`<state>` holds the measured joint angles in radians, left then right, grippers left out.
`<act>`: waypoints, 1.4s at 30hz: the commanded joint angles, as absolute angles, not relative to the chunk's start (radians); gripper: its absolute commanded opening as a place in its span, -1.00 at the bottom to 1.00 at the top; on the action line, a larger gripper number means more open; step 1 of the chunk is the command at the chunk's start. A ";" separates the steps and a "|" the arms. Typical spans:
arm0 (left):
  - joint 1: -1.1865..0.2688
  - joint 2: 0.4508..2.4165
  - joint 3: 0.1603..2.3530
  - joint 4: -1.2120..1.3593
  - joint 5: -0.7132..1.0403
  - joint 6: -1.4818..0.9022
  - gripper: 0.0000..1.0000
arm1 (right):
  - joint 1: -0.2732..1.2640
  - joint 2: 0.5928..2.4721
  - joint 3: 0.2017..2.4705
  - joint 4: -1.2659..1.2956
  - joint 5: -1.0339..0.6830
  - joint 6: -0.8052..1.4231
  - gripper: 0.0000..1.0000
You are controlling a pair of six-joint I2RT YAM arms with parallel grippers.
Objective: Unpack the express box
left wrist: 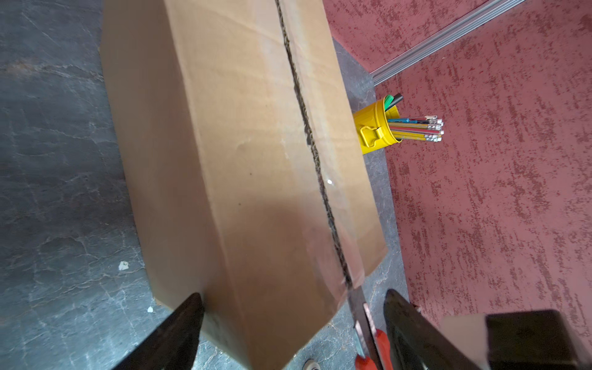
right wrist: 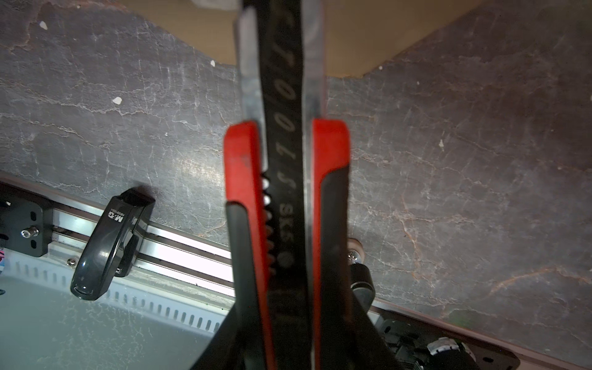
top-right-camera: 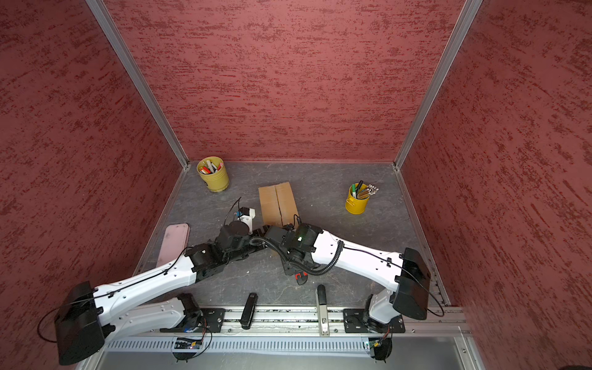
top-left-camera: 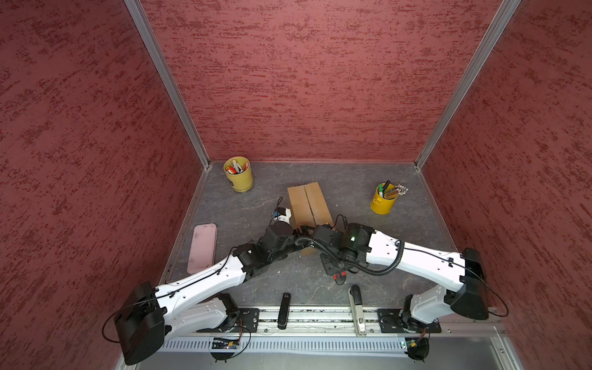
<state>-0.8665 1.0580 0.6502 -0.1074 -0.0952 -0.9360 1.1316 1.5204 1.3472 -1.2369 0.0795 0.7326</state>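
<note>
The express box [top-left-camera: 308, 201] [top-right-camera: 278, 200] lies mid-table, a brown carton with its flaps down and a dark centre seam [left wrist: 307, 134]. My left gripper [top-left-camera: 302, 230] [left wrist: 293, 298] stands open astride the box's near end; one fingertip [left wrist: 192, 307] sits against the box's side, while the opposite one is clear of it. My right gripper [right wrist: 285, 205] is shut on a red and black utility knife [right wrist: 283, 128]. Its blade [left wrist: 358, 304] meets the seam at the box's near top edge. In both top views the arms hide that end.
Two yellow pen cups stand at the back left [top-left-camera: 238, 174] and at the right [top-left-camera: 384, 200]. A pink case [top-left-camera: 202, 248] lies at the left edge. A black stapler [top-left-camera: 283, 310] [right wrist: 109, 243] and a grey stapler [top-left-camera: 357, 307] rest on the front rail.
</note>
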 commanded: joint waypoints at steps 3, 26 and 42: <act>-0.856 1.023 0.625 -0.111 -0.110 -0.941 0.76 | 1.123 1.496 1.332 -1.203 0.053 0.721 -1.00; -0.749 0.886 0.513 -0.174 -0.103 -0.989 -0.28 | 1.120 1.496 1.335 -1.212 0.050 0.732 -1.00; -0.805 1.008 0.537 -0.075 -0.055 -0.991 -0.38 | 1.115 1.514 1.353 -1.219 0.039 0.719 -1.00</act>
<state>-0.7933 0.9974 0.5201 -0.1154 -0.0750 -0.9951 1.1179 1.5124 1.3334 -1.2247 0.0628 0.7288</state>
